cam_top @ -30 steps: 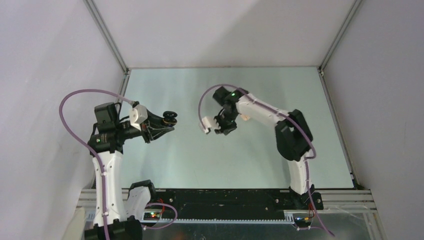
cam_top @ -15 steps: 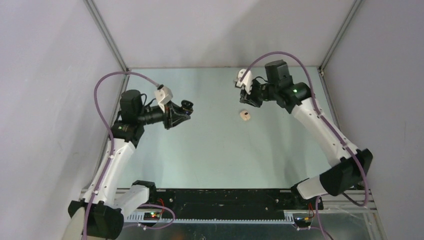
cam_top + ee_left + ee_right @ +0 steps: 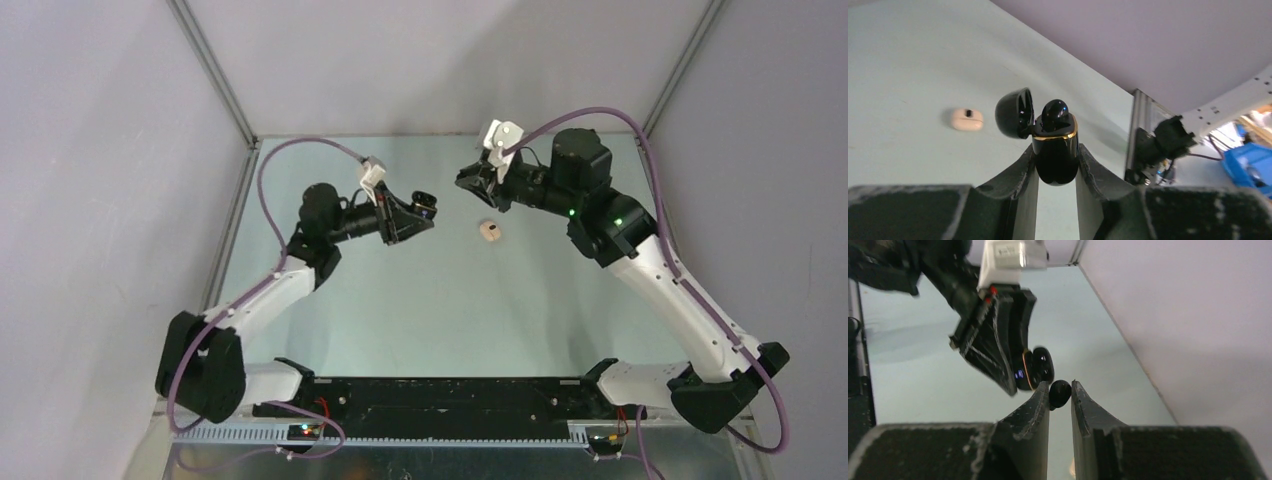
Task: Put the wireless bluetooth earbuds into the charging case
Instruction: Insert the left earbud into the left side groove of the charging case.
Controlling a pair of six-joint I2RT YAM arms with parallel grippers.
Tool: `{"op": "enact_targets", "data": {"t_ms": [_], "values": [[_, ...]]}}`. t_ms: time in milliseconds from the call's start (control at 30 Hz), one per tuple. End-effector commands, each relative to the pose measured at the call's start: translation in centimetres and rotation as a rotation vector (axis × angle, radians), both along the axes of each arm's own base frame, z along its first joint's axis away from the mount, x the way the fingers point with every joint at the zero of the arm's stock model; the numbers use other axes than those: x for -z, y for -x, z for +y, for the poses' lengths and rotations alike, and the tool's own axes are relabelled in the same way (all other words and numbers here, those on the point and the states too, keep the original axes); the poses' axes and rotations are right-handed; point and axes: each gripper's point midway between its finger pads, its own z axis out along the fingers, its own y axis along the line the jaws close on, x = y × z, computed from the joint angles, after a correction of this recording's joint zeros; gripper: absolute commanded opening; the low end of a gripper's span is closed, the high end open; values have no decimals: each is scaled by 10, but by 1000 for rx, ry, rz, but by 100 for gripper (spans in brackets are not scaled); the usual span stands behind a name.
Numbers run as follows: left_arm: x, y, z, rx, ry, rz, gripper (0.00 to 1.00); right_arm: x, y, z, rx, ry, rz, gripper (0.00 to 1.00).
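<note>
My left gripper [image 3: 1056,150] is shut on a black charging case [image 3: 1054,157] with a gold rim. Its lid [image 3: 1013,112] stands open and one black earbud [image 3: 1054,111] sits in it. The case shows in the top view [image 3: 424,201], held above the table. My right gripper [image 3: 1060,386] is shut on a second black earbud [image 3: 1059,393], held in the air just right of the case [image 3: 1035,369]. In the top view the right gripper [image 3: 470,183] faces the left gripper [image 3: 420,208] across a short gap. A white case [image 3: 490,232] lies shut on the table below them, also in the left wrist view [image 3: 967,119]. White earbuds are hidden.
The pale green table [image 3: 440,300] is walled by grey panels at the back and both sides. A metal frame post [image 3: 1138,135] stands at the table's corner. Both arms reach over the far middle of the table.
Both arms have swung toward the table's far middle. The left gripper with the black case moved right, the right gripper moved up, and the two now face each other closely.
</note>
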Motion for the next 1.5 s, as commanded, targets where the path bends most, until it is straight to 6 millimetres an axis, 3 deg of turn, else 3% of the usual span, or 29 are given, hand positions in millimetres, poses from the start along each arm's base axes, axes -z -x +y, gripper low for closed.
{"op": "enact_targets", "data": {"t_ms": [0, 167, 400, 633, 1133, 1467], "values": [[-28, 27, -20, 125, 228, -33, 12, -6, -5, 19, 15, -70, 37, 22], [-40, 54, -23, 187, 385, -172, 12, 16, 0, 42, -40, -62, 101, 22], [-38, 70, -37, 228, 412, -250, 11, 37, 17, 58, -114, -12, 76, 22], [-30, 70, -42, 228, 400, -255, 13, 35, 34, 60, -172, -9, 49, 22], [-38, 78, -40, 250, 409, -314, 16, 21, 42, 53, -210, -144, 175, 21], [-41, 78, -40, 255, 415, -307, 18, 37, 39, 65, -221, -138, 209, 22]]}}
